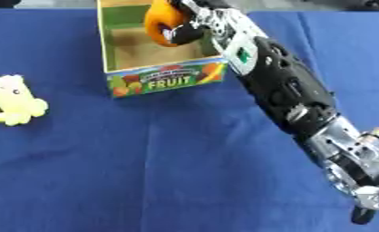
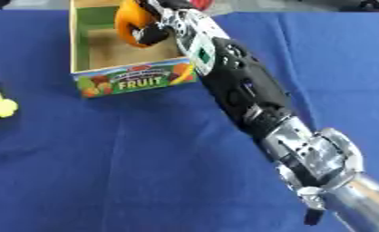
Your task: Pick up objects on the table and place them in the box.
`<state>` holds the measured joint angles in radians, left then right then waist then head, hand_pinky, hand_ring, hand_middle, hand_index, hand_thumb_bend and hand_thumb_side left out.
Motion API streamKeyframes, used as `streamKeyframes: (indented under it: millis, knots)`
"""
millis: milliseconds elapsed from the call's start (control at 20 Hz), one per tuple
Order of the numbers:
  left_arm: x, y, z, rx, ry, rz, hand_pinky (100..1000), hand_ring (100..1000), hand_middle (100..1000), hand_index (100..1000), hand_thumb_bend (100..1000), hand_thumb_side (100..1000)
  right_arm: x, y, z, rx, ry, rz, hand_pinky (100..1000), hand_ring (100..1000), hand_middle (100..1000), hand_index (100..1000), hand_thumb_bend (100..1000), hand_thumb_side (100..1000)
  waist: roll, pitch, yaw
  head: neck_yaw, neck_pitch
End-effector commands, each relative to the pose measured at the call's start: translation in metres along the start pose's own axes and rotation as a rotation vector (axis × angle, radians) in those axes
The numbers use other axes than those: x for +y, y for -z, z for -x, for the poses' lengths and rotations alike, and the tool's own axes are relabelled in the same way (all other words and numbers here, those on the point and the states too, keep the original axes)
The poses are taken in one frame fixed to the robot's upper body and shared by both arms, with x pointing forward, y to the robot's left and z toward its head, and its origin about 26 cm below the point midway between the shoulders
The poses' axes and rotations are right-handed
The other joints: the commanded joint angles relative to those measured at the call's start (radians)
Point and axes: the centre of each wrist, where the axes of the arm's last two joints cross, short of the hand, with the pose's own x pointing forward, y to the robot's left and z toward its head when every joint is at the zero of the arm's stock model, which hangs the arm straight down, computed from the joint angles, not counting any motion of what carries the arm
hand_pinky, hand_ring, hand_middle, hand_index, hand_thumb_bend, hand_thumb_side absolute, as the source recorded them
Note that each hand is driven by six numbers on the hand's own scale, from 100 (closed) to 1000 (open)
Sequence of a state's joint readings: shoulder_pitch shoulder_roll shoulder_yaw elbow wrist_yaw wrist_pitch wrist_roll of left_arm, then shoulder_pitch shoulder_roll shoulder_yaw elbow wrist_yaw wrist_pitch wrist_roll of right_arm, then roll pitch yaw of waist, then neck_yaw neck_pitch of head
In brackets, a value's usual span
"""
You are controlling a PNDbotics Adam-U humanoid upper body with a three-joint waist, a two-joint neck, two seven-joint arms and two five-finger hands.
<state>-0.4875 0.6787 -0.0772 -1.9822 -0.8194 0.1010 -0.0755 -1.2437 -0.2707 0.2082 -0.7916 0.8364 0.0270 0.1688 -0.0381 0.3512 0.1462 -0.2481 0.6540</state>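
Partly hidden behind its own arm, the right robot hand (image 1: 194, 25) grips an orange object (image 1: 161, 21) above the box (image 1: 167, 78).

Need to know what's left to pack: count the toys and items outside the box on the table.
1: a yellow plush toy lies on the blue cloth left of the box. The right hand holds an orange object over the box. The arm may hide others.

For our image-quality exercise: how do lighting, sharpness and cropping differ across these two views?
Left eye view: even, soft light, no strong glare; the right hand holding the orange object over the box looks soft-edged; the yellow toy shows whole. Right eye view: the same flat light, but the toy is cropped at the left edge.
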Motion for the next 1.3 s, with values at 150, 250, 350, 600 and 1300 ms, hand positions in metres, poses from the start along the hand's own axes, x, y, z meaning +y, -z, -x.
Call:
streamKeyframes:
  millis: [150,250,350,600,1300]
  knots:
    - [0.014,0.004,0.000,-0.030,0.049,-0.005,460,773,703,899,100,713,-0.014,0.008,-0.005,0.009,-0.069,-0.023,637,761,624,779,100,552,0.002,-0.021,0.004,-0.005,-0.013]
    - [0.013,0.004,0.000,-0.033,0.049,0.003,459,773,703,899,100,714,-0.017,0.009,-0.006,0.022,-0.092,-0.037,645,793,694,846,100,671,0.001,-0.022,0.004,-0.004,-0.013]
    - [0.013,0.004,0.000,-0.035,0.050,0.009,459,773,703,899,100,716,-0.019,0.010,-0.007,0.049,-0.111,-0.040,663,833,756,891,100,826,0.000,-0.023,0.004,-0.004,-0.013]
    - [0.013,0.004,0.000,-0.032,0.049,0.025,462,785,708,897,100,712,-0.021,0.011,-0.005,0.116,-0.132,-0.067,717,910,837,982,612,898,-0.002,-0.027,0.006,-0.004,-0.010]
    - [0.012,0.002,0.001,0.035,0.060,0.043,463,788,709,898,100,715,-0.050,0.005,-0.010,0.059,-0.102,-0.021,730,915,850,1000,751,950,0.005,-0.052,-0.013,-0.002,0.014]
